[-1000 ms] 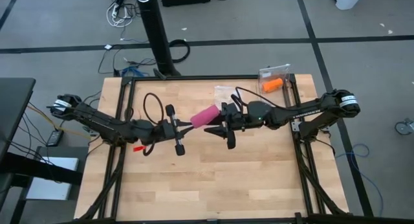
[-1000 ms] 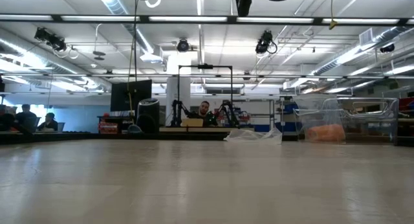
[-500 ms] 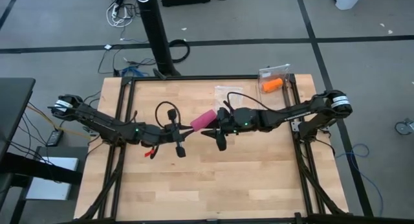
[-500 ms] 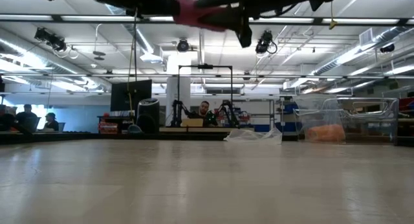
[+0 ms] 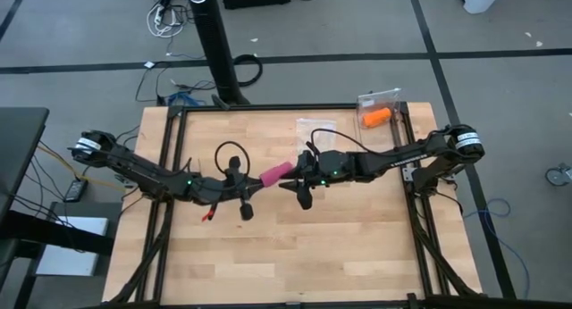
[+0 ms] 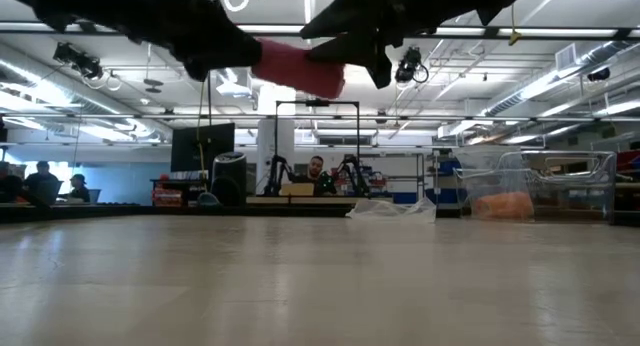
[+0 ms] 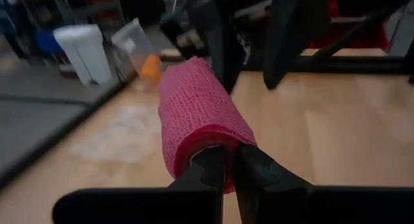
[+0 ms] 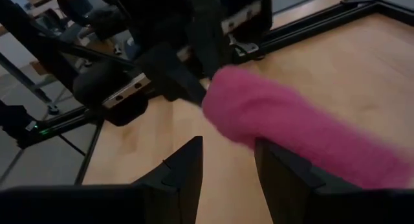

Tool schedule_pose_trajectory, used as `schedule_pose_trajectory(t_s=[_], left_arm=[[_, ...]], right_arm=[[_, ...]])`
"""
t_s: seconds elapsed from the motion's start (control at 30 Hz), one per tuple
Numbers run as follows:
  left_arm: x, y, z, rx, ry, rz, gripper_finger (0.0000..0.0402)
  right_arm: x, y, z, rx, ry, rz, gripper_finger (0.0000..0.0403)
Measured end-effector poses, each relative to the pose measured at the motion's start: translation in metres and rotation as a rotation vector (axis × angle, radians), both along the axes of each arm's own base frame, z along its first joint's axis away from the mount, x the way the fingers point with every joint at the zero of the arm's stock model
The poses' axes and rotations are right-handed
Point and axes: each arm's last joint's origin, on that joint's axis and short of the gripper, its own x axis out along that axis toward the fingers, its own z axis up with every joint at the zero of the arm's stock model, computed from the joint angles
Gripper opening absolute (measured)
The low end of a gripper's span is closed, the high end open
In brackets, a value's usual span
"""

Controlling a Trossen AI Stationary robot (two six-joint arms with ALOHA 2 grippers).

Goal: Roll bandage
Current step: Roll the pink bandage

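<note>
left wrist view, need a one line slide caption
Left gripper shut on the end of the pink bandage roll above the wooden table.
</note>
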Motion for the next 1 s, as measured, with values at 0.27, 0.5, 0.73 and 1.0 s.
schedule_pose_trajectory(t_s=[0.27, 0.5, 0.73, 1.0], left_arm=[[-0.01, 0.011, -0.019, -0.395, -0.145, 0.111, 0.0021], [-0.016, 0.02, -0.031, -0.569, -0.205, 0.162, 0.0021], [-0.019, 0.022, -0.022, -0.665, -0.379, 0.128, 0.0021], [-0.021, 0.022, 0.0, -0.697, -0.578, 0.03, 0.0021]], right_arm=[[-0.004, 0.002, -0.005, -0.079, 0.078, 0.05, 0.015], [-0.013, 0.01, -0.008, -0.287, 0.18, 0.057, 0.0162], [-0.016, 0.028, -0.001, -0.584, 0.195, -0.029, 0.019], [-0.017, 0.037, 0.001, -0.647, 0.201, -0.123, 0.0213]])
